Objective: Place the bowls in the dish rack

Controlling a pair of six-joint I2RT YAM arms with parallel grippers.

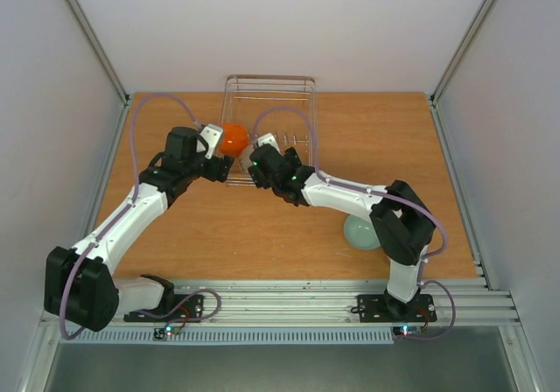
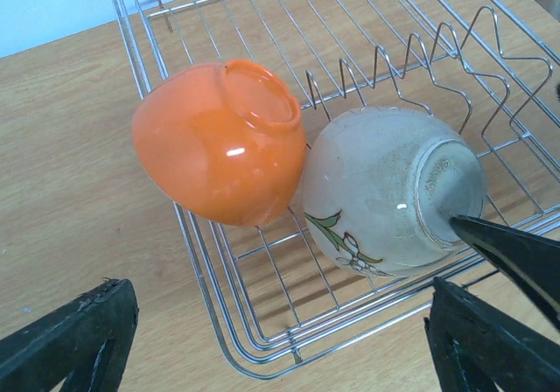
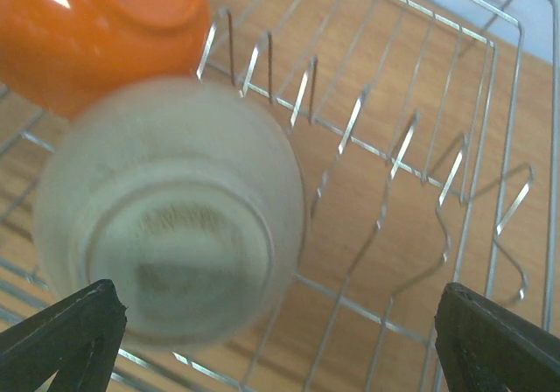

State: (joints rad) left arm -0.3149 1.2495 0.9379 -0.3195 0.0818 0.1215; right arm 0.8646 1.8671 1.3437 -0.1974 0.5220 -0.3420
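The wire dish rack (image 1: 271,81) stands at the back middle of the table. In the left wrist view an orange bowl (image 2: 219,143) and a white bowl with a flower pattern (image 2: 385,199) lie on their sides in the rack's (image 2: 127,29) near corner, touching each other. My left gripper (image 2: 280,348) is open and empty just outside that corner. My right gripper (image 3: 280,348) is open over the rack; the white bowl (image 3: 171,226) shows blurred by its left finger, the orange bowl (image 3: 96,33) behind. One right fingertip (image 2: 516,252) sits at the white bowl's foot. A mint-green bowl (image 1: 360,232) sits on the table, partly behind my right arm.
Rows of upright wire tines (image 3: 402,147) run across the rack floor to the right of the two bowls. The orange bowl also shows in the top view (image 1: 233,138) beside my left gripper (image 1: 213,136). White walls close in the table on three sides.
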